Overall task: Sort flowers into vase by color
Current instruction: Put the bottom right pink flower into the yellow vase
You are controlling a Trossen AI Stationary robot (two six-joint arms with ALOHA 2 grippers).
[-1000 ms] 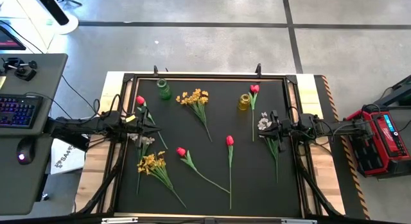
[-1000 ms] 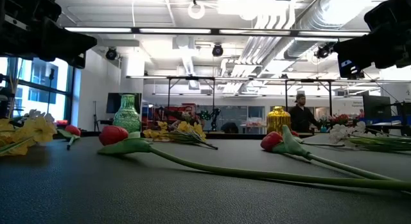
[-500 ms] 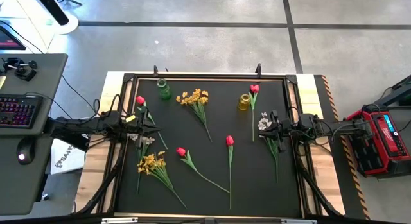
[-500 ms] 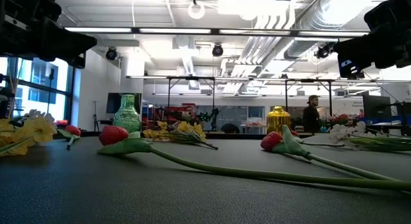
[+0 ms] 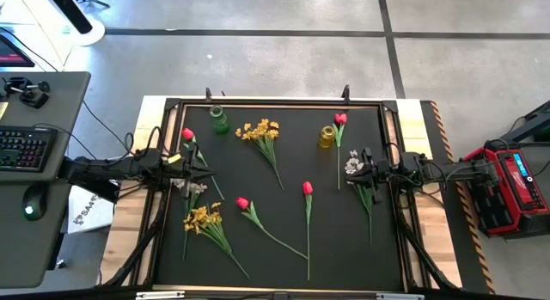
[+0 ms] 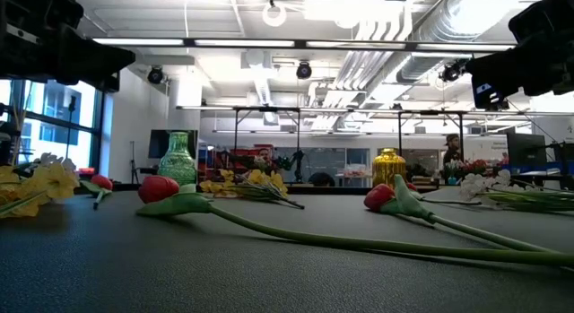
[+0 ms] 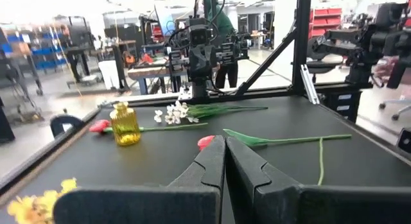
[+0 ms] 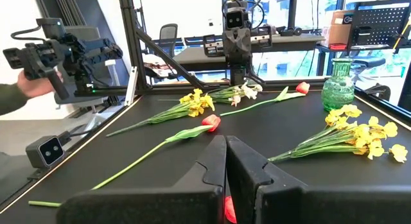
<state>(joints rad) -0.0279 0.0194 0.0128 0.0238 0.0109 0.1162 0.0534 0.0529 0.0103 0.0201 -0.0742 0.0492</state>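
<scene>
the black table carries eight flowers: four red tulips, two yellow daffodil bunches and two white blossom sprigs. two vases stand near the far edge, a green vase and a yellow vase. the left gripper and the right gripper hang at opposite sides, fingers pressed together, holding nothing.

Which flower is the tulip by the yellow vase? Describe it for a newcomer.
Start at the black mat and find the yellow vase near its far edge. The red tulip lies just beside it on the right arm's side, the only flower next to a vase.
</scene>
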